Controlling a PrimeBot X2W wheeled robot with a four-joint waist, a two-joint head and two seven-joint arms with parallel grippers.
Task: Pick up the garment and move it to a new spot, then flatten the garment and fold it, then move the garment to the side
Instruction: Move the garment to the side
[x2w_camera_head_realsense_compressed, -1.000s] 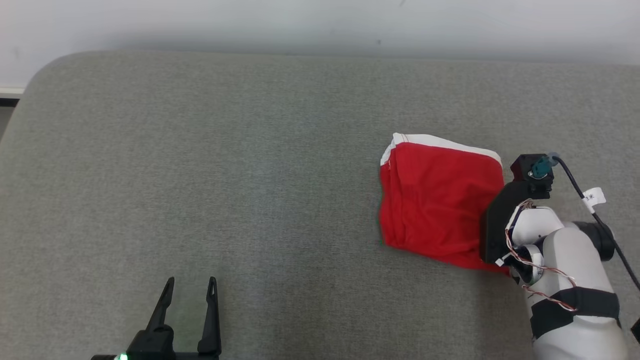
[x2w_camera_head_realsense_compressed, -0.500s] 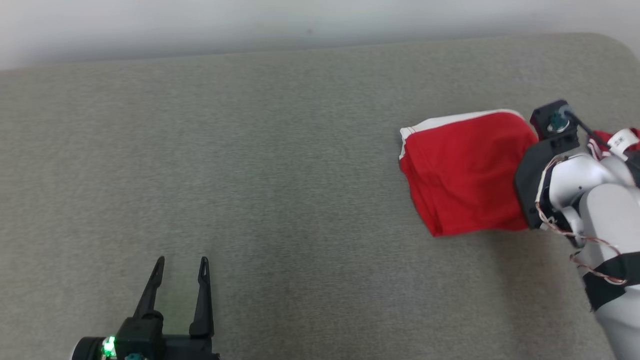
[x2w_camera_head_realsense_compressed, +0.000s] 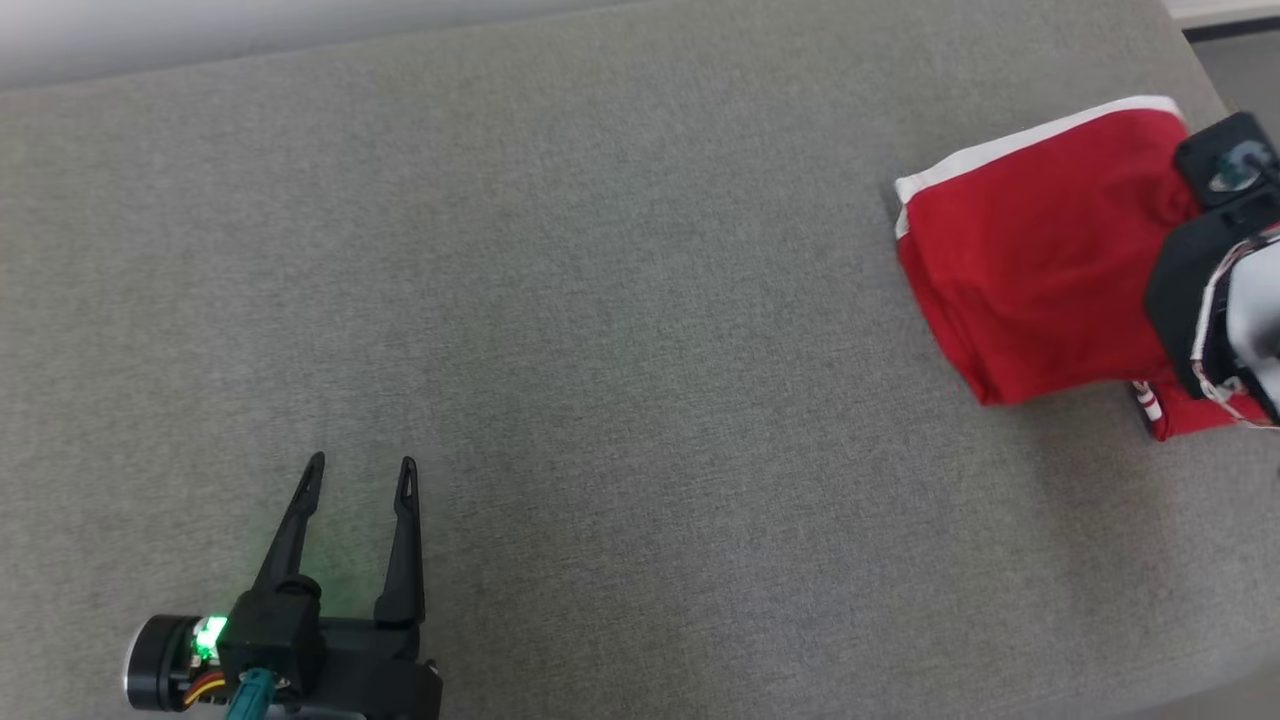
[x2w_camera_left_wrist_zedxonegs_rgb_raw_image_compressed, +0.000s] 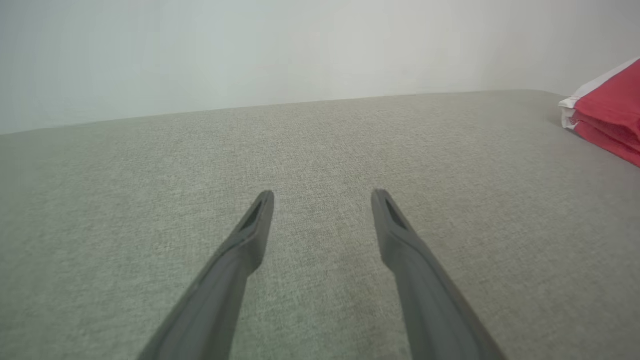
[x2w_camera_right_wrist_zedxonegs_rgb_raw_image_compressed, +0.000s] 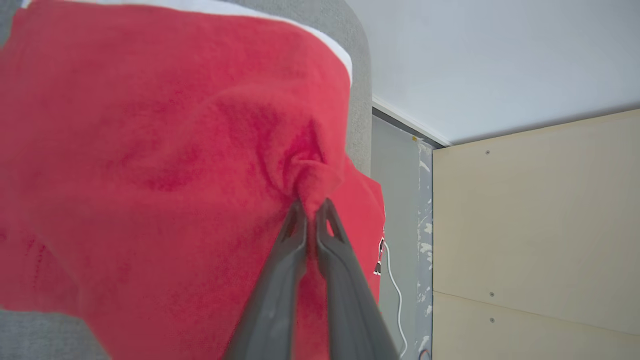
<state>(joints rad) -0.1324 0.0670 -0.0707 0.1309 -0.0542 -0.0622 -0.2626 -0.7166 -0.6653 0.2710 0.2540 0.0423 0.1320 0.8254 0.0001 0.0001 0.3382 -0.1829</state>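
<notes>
Jaws pressed shut, our right gripper (x2w_camera_right_wrist_zedxonegs_rgb_raw_image_compressed: 311, 207) pinches a bunched fold of the red garment (x2w_camera_head_realsense_compressed: 1040, 280), which lies near the right end of the cushion (x2w_camera_head_realsense_compressed: 600, 300). Our left gripper (x2w_camera_head_realsense_compressed: 360, 470) hovers well apart, jaws wide, empty.

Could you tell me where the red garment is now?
The folded red fabric garment lies at the head view's far right on the grey cushion, pinched by the right tool.
</notes>
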